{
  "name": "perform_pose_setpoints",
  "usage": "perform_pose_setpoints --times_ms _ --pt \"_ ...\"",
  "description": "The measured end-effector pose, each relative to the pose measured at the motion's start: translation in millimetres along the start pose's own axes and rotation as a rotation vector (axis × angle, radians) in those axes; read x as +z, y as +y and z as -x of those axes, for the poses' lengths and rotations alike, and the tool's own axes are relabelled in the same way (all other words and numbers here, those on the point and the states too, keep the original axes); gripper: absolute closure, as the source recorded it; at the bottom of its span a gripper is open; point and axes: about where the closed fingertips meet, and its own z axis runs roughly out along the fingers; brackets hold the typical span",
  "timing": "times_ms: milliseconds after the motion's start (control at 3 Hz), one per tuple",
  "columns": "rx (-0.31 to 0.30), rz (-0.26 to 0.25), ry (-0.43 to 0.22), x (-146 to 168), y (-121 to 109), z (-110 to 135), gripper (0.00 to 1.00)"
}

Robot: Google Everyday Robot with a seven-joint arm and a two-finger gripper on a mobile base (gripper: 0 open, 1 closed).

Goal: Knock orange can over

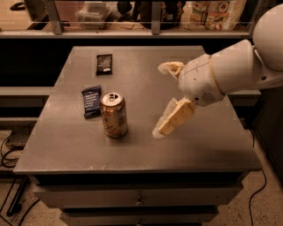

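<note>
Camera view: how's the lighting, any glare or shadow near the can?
Camera view: warm, dim light; the can glints on its silver top and casts only a faint, soft shadow at its base on the table; the open hand, hovering right of the can, is lit pale, with no harsh glare.

The arm [239,70] runs out at the right edge, so its upper part is unseen, and its white wrist covers the far right part of the table [66,145]. The gripper [158,99] hangs over the table right of the middle, its fingers spread wide; the far finger's root is hidden behind the wrist. The print on the orange can [114,114] is too small to read, as is that on the blue wrapper [91,100] and the black wrapper [104,64]. The goods [216,13] on the far shelf [110,33] are cut by the top edge, and the drawers [137,196] by the bottom edge.
</note>
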Motion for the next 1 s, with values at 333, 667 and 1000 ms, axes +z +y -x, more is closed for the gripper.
perform_pose_setpoints --times_ms 333,667,1000 --pt "0.0 0.051 -0.078 44 -5 10 0.0" --pt "-0.01 0.141 -0.143 93 1 28 0.02" --pt "-0.006 0.191 -0.177 115 5 36 0.25"
